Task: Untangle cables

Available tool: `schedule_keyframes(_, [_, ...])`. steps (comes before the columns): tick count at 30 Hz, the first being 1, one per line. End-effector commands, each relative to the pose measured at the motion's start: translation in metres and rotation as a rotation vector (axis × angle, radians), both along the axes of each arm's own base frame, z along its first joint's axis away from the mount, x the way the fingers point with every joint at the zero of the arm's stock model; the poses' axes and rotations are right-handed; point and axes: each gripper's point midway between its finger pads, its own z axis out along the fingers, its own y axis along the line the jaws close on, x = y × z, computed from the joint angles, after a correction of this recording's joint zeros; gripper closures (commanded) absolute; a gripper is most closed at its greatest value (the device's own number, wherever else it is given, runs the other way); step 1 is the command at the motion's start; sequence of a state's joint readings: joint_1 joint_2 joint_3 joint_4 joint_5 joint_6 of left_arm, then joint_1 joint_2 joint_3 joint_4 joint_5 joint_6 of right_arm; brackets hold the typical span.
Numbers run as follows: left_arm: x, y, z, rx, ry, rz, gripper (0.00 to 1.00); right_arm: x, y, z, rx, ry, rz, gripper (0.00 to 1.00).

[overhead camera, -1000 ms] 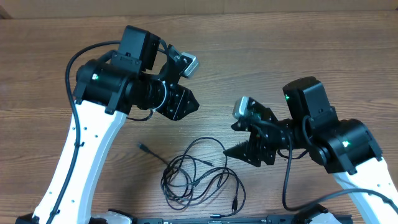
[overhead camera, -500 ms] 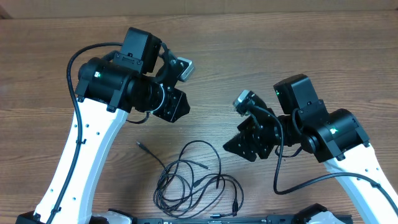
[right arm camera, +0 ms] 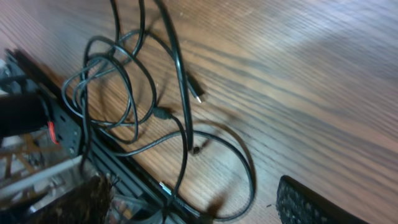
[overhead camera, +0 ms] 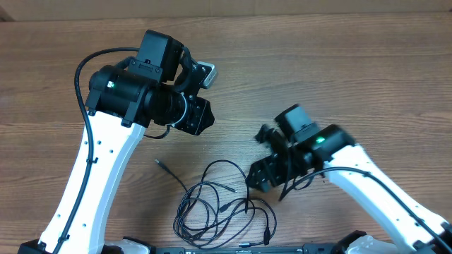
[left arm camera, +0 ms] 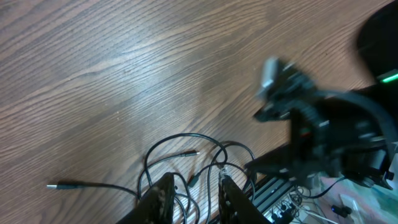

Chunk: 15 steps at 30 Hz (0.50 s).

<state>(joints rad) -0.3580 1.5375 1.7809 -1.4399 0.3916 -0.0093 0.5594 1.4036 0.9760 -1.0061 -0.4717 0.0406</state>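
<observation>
Looked down on a wood-grain bench point(overhead camera: 339, 63) filling the overhead view

Noted the left arm point(overhead camera: 106, 162) raised over the far left, and the right arm point(overhead camera: 381, 194) reaching in low from the right

Found the cables point(overhead camera: 215, 208) lying in loose overlapping loops on the bench at its near edge, between the two arms and just behind a black rail point(overhead camera: 212, 249) along that edge

Read the bunch's long axis as running left to right, slanting a little toward the near right, with one large loop arching away from the arm bases

Saw the right end effector point(overhead camera: 258, 176) with fingers spread wide and nothing between them, just beside the right flank of the bunch, the loops lying to its left and nearer the rail

Saw the left end effector point(overhead camera: 198, 118) with fingers only narrowly parted, likewise empty, well apart from the bunch, which lay toward the rail from it and slightly to its right

Judged the right arm the nearer, and a pinch across a right-hand strand, not along it, the likeliest next move

Picked out one plug end point(overhead camera: 159, 164) trailing left, free of the loops and closer to the left arm, and a small plug point(overhead camera: 267, 233) at the near right
</observation>
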Motion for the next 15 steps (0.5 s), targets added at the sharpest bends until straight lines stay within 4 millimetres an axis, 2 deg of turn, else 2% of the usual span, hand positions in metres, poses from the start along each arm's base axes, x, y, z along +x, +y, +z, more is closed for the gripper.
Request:
schedule_keyframes(1, [0.001, 0.0, 0.003, -0.004, -0.005, 0.013, 0.75, -0.012, 0.016, -0.015, 0.02, 0.028, 0.052, 0.18])
schedule_keyframes(5, [0.001, 0.0, 0.003, -0.004, -0.005, 0.013, 0.75, -0.018, 0.028, -0.038, 0.019, 0.045, 0.094, 0.18])
schedule_keyframes(6, [0.001, 0.0, 0.003, -0.004, -0.005, 0.013, 0.75, -0.02, 0.03, -0.043, 0.021, 0.055, 0.101, 0.21])
schedule_keyframes(7, [0.001, 0.0, 0.003, -0.005, -0.005, 0.013, 0.75, -0.021, 0.032, -0.05, 0.018, 0.062, 0.106, 0.36])
schedule_keyframes(8, [0.001, 0.0, 0.003, -0.004, -0.006, 0.013, 0.75, -0.02, 0.033, -0.053, 0.016, 0.066, 0.108, 0.72])
schedule_keyframes(9, [0.001, 0.0, 0.003, -0.004, -0.006, 0.013, 0.75, -0.018, 0.034, -0.058, 0.013, 0.07, 0.1, 0.96])
schedule_keyframes(11, [0.001, 0.0, 0.003, -0.004, -0.005, 0.013, 0.75, -0.013, 0.038, -0.062, 0.016, 0.071, 0.075, 0.96])
schedule_keyframes(15, [0.001, 0.0, 0.003, -0.004, -0.006, 0.012, 0.75, 0.011, 0.05, -0.056, 0.064, -0.029, 0.064, 0.96])
